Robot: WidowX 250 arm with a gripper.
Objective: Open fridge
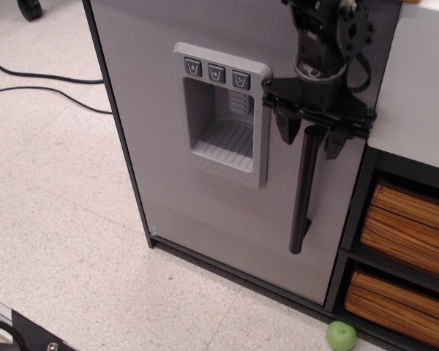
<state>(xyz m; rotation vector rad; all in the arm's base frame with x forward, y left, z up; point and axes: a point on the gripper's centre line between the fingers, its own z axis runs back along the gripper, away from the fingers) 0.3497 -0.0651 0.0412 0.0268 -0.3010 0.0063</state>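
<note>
The fridge (168, 175) fills the middle of the view, its large flat grey door closed. A moulded grey dispenser recess (221, 117) with three buttons sits on the door. A black vertical bar handle (304, 197) runs down the door's right side. My black gripper (310, 137) hangs from above at the top of the handle. It is open, with one finger on each side of the bar, and the fingers (286, 128) stand close to it without clamping it. The fridge's interior is hidden.
A white-topped unit (417, 80) with orange wood-slat drawers (406, 227) stands right of the fridge. A small green ball (342, 336) lies on the floor in front of it. Black cables (36, 80) run across the speckled floor at the left.
</note>
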